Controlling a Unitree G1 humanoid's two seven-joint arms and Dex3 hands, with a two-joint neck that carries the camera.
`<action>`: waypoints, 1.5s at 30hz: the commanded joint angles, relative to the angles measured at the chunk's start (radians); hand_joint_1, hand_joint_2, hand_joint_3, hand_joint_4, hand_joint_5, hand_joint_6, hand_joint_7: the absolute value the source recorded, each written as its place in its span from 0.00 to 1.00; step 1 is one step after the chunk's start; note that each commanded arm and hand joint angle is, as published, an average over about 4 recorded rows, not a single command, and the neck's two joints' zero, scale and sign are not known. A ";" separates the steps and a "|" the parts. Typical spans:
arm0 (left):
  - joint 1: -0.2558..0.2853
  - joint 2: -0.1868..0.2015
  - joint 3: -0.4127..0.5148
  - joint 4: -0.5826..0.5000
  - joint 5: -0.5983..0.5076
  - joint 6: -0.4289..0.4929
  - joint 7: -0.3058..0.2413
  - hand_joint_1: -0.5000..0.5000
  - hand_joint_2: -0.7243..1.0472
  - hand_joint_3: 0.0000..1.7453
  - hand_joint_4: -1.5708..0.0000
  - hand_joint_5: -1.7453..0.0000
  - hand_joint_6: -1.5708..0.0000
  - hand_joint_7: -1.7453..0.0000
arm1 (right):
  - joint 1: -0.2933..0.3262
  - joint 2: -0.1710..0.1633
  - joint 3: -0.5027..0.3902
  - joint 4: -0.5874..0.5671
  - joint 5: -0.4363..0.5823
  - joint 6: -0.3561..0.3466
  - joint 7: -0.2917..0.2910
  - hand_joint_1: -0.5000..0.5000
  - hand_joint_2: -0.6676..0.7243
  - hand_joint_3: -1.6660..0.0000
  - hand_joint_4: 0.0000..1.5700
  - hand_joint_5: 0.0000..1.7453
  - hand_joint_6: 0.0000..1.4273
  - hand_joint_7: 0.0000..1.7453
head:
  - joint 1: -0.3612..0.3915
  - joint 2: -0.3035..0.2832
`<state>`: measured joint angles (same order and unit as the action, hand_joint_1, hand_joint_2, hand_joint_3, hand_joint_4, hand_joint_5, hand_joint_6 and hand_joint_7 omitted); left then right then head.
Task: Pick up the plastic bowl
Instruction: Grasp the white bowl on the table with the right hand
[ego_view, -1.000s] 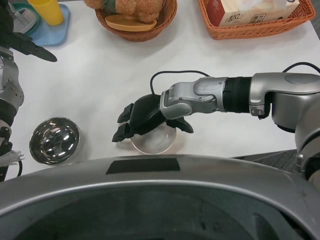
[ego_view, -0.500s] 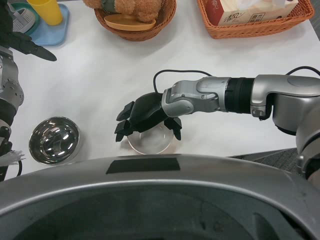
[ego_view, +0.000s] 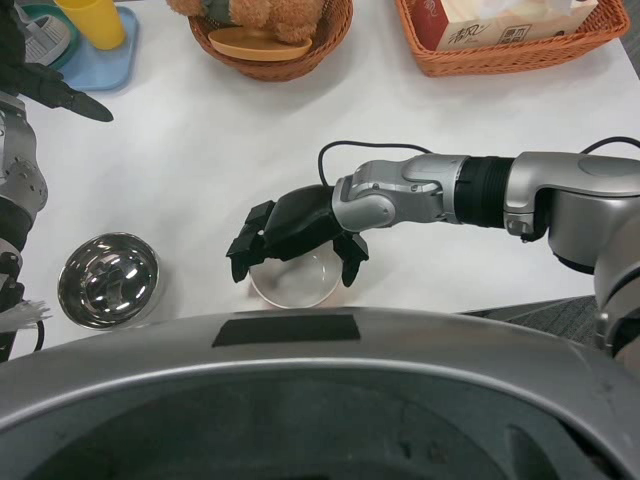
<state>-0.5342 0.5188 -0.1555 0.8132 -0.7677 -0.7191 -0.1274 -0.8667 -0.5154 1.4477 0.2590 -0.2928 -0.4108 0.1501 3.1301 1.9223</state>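
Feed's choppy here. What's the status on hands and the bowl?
Right hand curled over plastic bowl, grip unconfirmed. Bowl on table. Left hand far left, idle. Steel bowl well clear.

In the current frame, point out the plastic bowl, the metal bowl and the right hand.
plastic bowl (ego_view: 300, 285): head view, on its clear inside below the fingers.
metal bowl (ego_view: 108, 281): head view, on its shiny inner base.
right hand (ego_view: 295, 232): head view, on the black back of the hand over the plastic bowl.
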 joint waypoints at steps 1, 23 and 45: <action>0.017 0.018 0.002 -0.002 -0.005 0.004 -0.003 0.00 0.05 0.00 1.00 1.00 1.00 1.00 | 0.009 -0.001 -0.012 0.003 -0.037 -0.011 -0.016 0.12 0.07 0.05 0.00 0.31 0.00 0.86 | 0.002 0.000; 0.041 -0.012 0.075 -0.036 -0.010 0.004 -0.003 0.00 0.10 0.00 1.00 1.00 1.00 1.00 | 0.012 -0.076 -0.313 -0.237 -0.187 0.056 -0.023 0.08 0.05 0.10 0.00 0.56 0.00 0.96 | -0.001 0.191; 0.045 -0.191 0.174 -0.048 0.036 -0.085 -0.008 0.00 0.10 0.00 1.00 1.00 1.00 1.00 | 0.086 -0.204 -0.784 -0.225 -0.149 0.245 0.059 0.08 0.05 0.10 0.00 0.72 0.02 0.96 | -0.059 0.791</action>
<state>-0.5014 0.3396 0.0059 0.7745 -0.7440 -0.7739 -0.1352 -0.8015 -0.6928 0.7136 0.0264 -0.4453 -0.1721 0.2035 3.0697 2.6937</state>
